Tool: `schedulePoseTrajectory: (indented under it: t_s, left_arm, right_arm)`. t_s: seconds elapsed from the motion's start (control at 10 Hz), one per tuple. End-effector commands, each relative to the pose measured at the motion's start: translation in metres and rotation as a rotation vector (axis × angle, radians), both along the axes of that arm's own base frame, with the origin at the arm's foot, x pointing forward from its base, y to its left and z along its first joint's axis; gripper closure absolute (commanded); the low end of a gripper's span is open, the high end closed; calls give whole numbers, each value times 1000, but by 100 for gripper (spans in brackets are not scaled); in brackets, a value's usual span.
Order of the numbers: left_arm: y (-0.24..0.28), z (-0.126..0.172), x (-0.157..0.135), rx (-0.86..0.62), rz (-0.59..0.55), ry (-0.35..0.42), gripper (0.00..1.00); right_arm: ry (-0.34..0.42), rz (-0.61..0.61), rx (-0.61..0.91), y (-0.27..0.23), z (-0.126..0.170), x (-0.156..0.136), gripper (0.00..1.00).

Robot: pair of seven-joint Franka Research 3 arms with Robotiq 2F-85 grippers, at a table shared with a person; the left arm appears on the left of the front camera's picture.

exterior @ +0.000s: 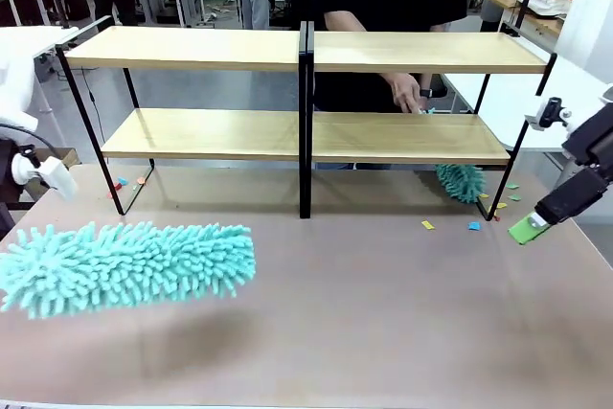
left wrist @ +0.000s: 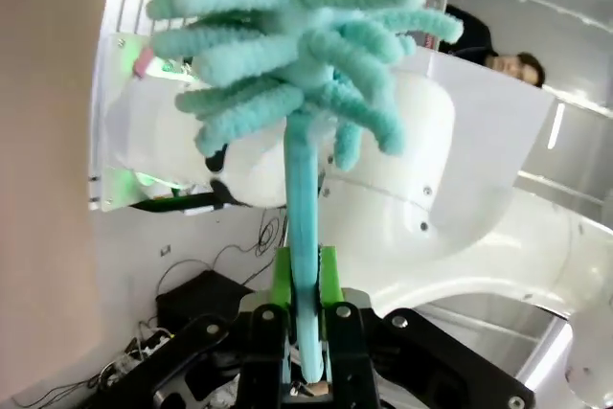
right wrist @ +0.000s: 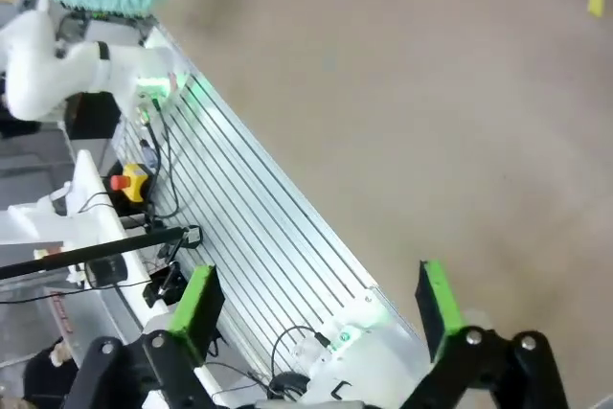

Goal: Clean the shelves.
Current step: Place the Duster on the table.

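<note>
Left end effector (left wrist: pixel 305 332) clamps the duster (exterior: pixel 124 265) handle, right end effector (right wrist: pixel 311 304) open w/ nothing; shelves (exterior: pixel 306 136) look untouched, paper scraps (exterior: pixel 450 225) litter bench (exterior: pixel 383 313) — cleaning barely begun imo.

Paper scraps (exterior: pixel 473 225) on brown tabletop (exterior: pixel 383 313).

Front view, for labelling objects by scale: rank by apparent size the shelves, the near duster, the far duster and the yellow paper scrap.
1. shelves
2. near duster, though nearness to the camera enlarges it
3. far duster, partly hidden by the lower board
4. yellow paper scrap
</note>
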State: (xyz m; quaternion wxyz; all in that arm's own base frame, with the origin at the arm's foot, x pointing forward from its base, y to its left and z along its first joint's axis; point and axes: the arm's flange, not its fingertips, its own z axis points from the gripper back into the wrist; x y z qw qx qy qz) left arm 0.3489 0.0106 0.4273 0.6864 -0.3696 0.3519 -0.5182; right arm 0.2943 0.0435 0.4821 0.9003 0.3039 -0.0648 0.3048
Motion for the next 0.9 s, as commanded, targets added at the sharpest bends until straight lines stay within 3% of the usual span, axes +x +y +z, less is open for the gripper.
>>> schedulePoseTrajectory:
  t_s: [0.0, 0.3, 0.8]
  left_arm:
    - [-8, 2, -1, -18, 87, -78, 88]
    - [-9, -9, -5, 53, 49, -144, 88]
    - [-31, -24, 10, 147, 85, -139, 88]
  right_arm:
    - [-28, 57, 24, 13, 10, -7, 0]
    - [-28, 57, 24, 13, 10, -7, 0]
    - [-28, 57, 24, 13, 10, -7, 0]
